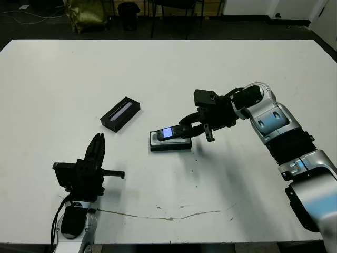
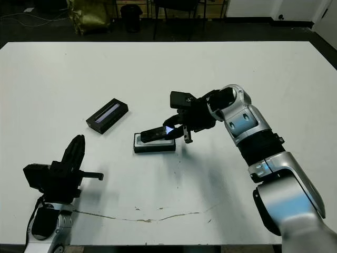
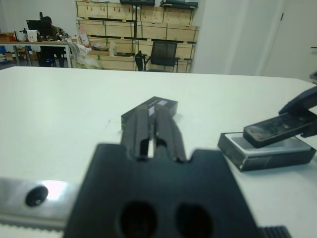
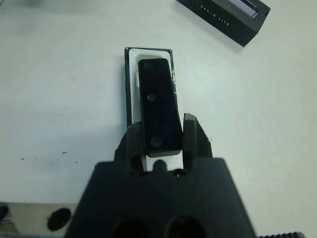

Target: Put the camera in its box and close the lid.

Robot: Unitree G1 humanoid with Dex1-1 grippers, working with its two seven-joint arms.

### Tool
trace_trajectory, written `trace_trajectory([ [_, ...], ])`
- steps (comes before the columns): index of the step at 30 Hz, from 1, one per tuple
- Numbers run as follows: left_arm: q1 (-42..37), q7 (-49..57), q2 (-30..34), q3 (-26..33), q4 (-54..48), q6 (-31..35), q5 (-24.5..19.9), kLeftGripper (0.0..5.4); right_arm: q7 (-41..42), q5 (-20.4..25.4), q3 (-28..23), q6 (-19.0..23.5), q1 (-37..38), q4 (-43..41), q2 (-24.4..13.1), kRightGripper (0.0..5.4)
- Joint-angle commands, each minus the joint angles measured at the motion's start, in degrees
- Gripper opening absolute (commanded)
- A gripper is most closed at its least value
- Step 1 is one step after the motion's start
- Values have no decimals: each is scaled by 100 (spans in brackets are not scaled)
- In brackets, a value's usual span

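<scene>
above the box [image 1: 169, 143], camera [image 1: 169, 132] in right pincer [image 1: 185, 129]

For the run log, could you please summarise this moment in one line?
right gripper: holding camera just above box | left gripper: idle, shut, apart | lid: on table, off box

The space directly over the box [image 1: 170, 142] is taken up by the camera [image 1: 171, 132], which is held tilted above the white lining by the right hand [image 1: 188, 128], so access from the right and from above is blocked there. The lid [image 1: 120, 114] lies apart from the box, to its left and further back, with a strip of bare surface [image 1: 174, 68] left between them. The left hand [image 1: 96, 148] is found near the front edge, its fingers pressed together, with open surface between it and the box.
</scene>
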Motion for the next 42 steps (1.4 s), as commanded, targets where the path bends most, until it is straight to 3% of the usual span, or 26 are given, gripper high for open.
trace_trajectory([
  [1, 98, -23, 1, 12, 87, 21, -47, 0, -53, -91, 64, 10, 89, 110, 18, 39],
  [18, 148, -16, -84, 1, 85, 8, -79, 0, -113, -245, 235, -746, 97, 580, 422, 39],
  [28, 135, -2, -85, 14, 158, -55, -66, 0, -237, -438, 451, -614, 133, 785, 842, 39],
  [31, 149, -2, -87, 17, 132, 4, -95, 0, -258, -477, 501, -751, 199, 781, 892, 39],
  [37, 167, 32, -73, 13, 110, -22, -18, 0, 35, -185, 327, -478, 165, 852, 922, 39],
  [42, 160, 21, -115, 15, 121, -10, -113, 0, 63, -235, 253, -879, -53, 692, 723, 145],
])
